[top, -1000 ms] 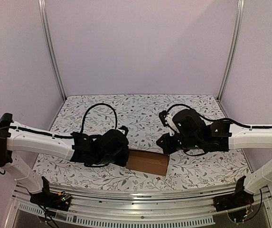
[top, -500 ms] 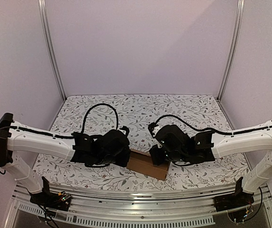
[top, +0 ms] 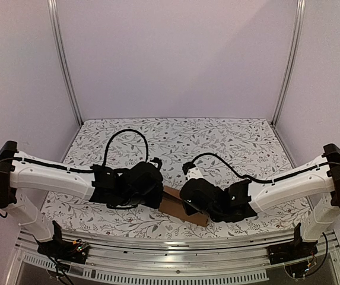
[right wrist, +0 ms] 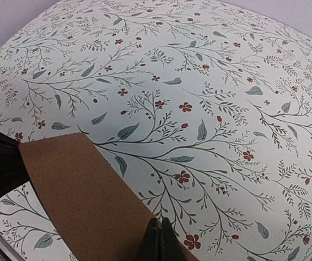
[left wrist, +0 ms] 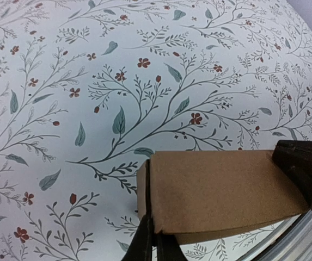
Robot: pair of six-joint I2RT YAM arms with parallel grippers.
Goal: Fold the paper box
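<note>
While box [top: 175, 206] stands up from counter [top: 175, 136] near front edge, left pincer [left wrist: 156, 244] and right pincer [right wrist: 159, 239] sit closed at its opposite ends; panels seen raised; folding apparently partly done.

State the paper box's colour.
The paper box is plain brown; left wrist view shows it best.

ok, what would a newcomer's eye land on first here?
The brown paper box, the only loose thing in view, lies near the front edge of the busy floral table cover. The left pincer and the right pincer meet over it from either side, each shut on one end of the cardboard.
</note>
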